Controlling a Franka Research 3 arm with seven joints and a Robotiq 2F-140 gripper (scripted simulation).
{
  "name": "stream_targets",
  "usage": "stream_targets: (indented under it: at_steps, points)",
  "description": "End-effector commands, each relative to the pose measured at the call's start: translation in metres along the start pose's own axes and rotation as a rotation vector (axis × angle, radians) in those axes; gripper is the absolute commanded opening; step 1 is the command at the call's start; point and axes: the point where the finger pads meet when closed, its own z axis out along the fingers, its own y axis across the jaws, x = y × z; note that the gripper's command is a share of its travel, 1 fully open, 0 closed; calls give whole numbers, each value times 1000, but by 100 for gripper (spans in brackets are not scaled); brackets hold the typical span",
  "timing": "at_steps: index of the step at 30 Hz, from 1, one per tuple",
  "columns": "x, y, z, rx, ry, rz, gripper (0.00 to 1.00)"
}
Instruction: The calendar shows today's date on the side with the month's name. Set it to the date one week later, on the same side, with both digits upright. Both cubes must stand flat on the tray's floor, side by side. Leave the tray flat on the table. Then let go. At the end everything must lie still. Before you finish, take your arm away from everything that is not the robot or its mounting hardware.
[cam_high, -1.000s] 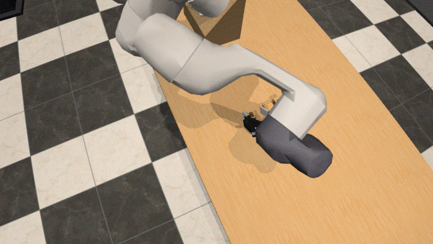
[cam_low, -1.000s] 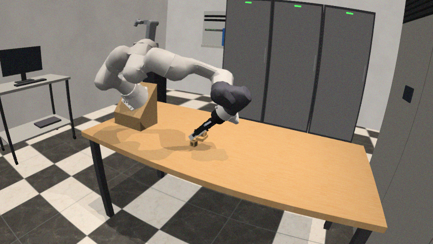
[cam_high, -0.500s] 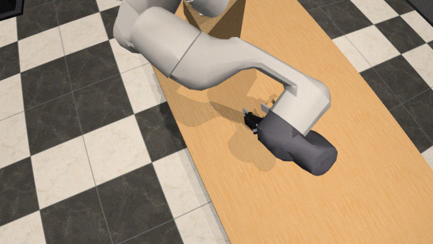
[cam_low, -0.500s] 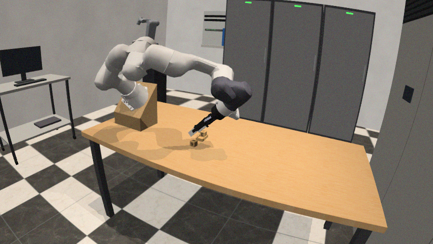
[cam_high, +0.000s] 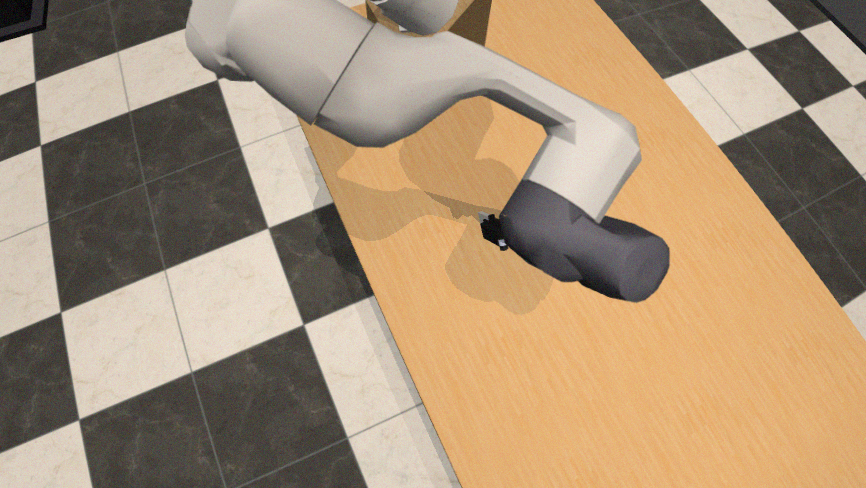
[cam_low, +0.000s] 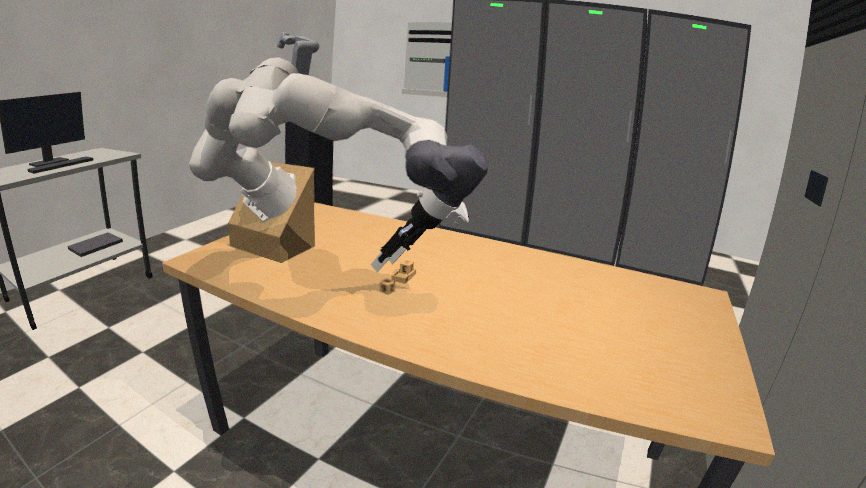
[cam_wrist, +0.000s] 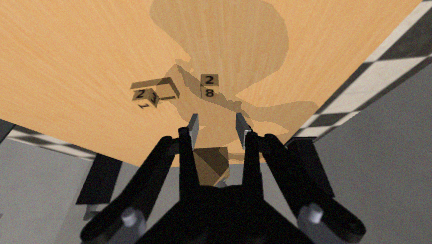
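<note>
Tray (cam_low: 403, 278) (cam_wrist: 151, 83) on the table (cam_high: 636, 375) (cam_low: 545, 315) (cam_wrist: 100, 35), small, wood-coloured, low-walled. Tray cube (cam_low: 407, 266) (cam_wrist: 145, 97) at the tray, towards one end, with part of the tray open beside it. Dark 2 on its upper face in wrist view, a 1 on a lower face, another mark on the side face too oblique to read. Can't tell whether flat on the tray's floor. Month name not legible.

Loose cube (cam_low: 387, 286) (cam_wrist: 209, 86) outside the tray, on the table, near it but apart. Same wood tone, dark 2 on one face, 8 on the face below it in wrist view. Only one cube at the tray, so not yet side by side.

Claw (cam_high: 489, 223) (cam_low: 386, 260) (cam_wrist: 217, 120) partly open, nothing between the fingers, clear of both cubes. In exterior view, angled down above the table, tips near the tray and loose cube.

Top view: arm (cam_high: 418, 90) (cam_low: 339, 109) over the table, neither tray nor cubes visible. Exterior view: both cubes and the tray visible, digits too small to read. Wrist view: digits readable, plus the gap between the fingers. Wooden base block (cam_high: 473, 23) (cam_low: 257, 240) (cam_wrist: 214, 165) in all three, whole arm only in exterior.
</note>
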Motion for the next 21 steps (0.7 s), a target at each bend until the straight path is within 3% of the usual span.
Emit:
stream_targets:
  at_steps: [1,12,21]
  points:
    - [9,-8,-6,25,109,28,41]
    - [5,-9,-6,26,147,27,41]
    - [3,-8,-5,20,366,32,41]
